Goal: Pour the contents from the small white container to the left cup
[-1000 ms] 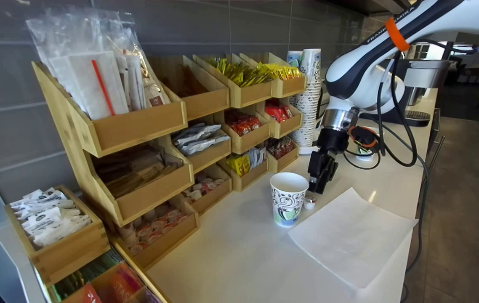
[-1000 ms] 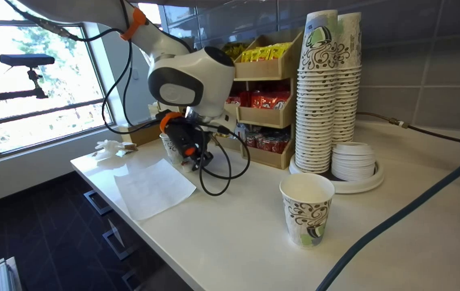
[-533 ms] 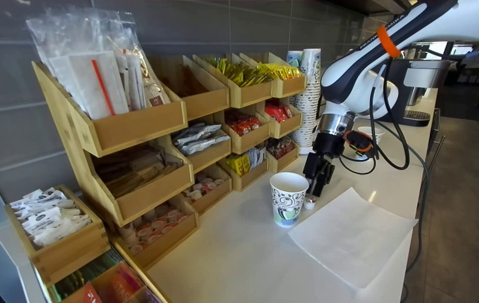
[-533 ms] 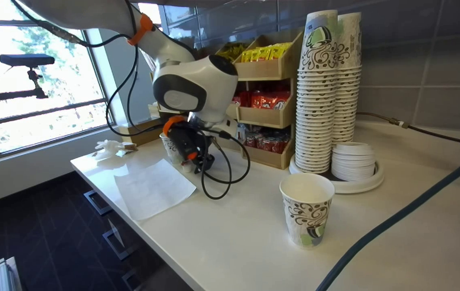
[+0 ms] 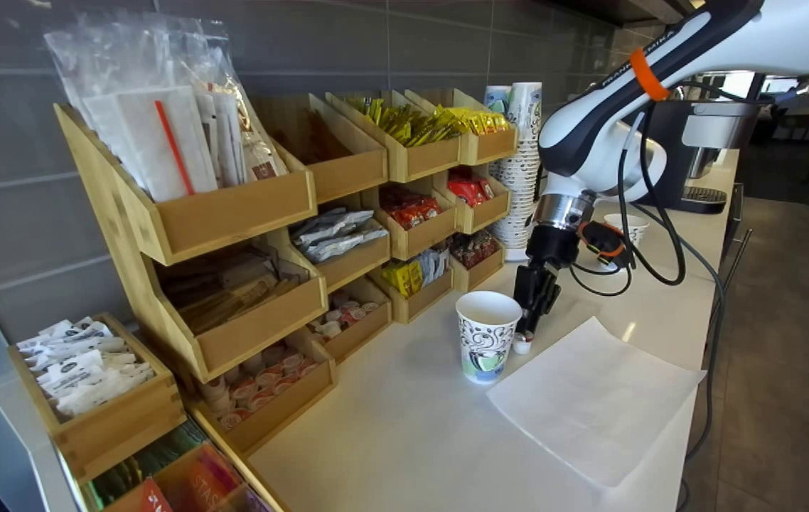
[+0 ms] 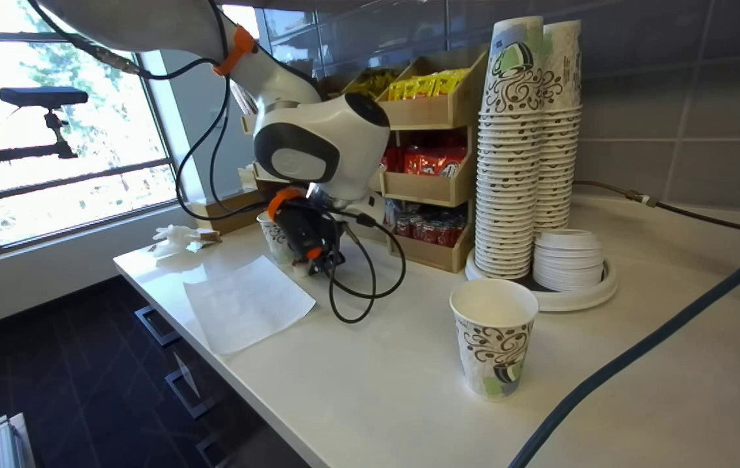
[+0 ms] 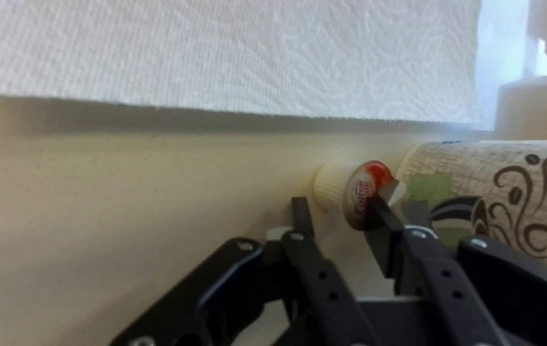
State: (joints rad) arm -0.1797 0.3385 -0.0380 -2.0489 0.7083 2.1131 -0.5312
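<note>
Tilted gripper [image 7: 340,209] low at white container [image 7: 353,193]

White counter [image 5: 376,441] carries a paper sheet [image 5: 593,405], an upright patterned cup [image 5: 486,343] (small white container [image 5: 521,347] just beside it) and a wooden rack [image 5: 356,262]. Second cup [image 6: 493,344], round tray [image 6: 575,301] also on it.

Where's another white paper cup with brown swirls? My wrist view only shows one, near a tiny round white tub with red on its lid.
Observer: In an exterior view, a second swirly paper cup stands upright on the white countertop.
Operator: Is my cup covered on top?
Observer: No, its top is open in an exterior view.
Operator: Any spare ones like my tub?
Observer: Yes, in an exterior view a light wooden bin holds little round tubs with reddish lids.
</note>
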